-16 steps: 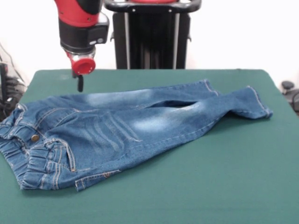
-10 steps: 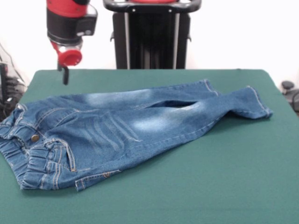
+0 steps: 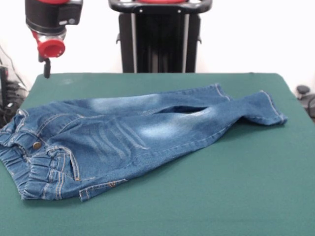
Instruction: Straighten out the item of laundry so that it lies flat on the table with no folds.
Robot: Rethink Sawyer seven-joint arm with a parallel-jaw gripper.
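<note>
The small blue denim jeans (image 3: 128,137) lie on the dark green table (image 3: 226,191), waistband at the left front edge, legs running to the right. The two legs lie close together with a narrow gap between them. The near waistband corner is bunched and a hem flap is folded under at the front. The near leg's cuff at the right is curled. My gripper (image 3: 47,68) hangs high above the table's far left corner, away from the jeans, holding nothing. Only one dark narrow tip shows below the red wrist.
The robot's black pedestal (image 3: 160,39) stands behind the table's far edge. Dark cables and gear (image 3: 7,93) sit off the table's left side. Another dark object (image 3: 305,96) lies off the right edge.
The arm has risen and moved left, from above the jeans' far left edge to beyond the table's far left corner. The jeans have not moved.
</note>
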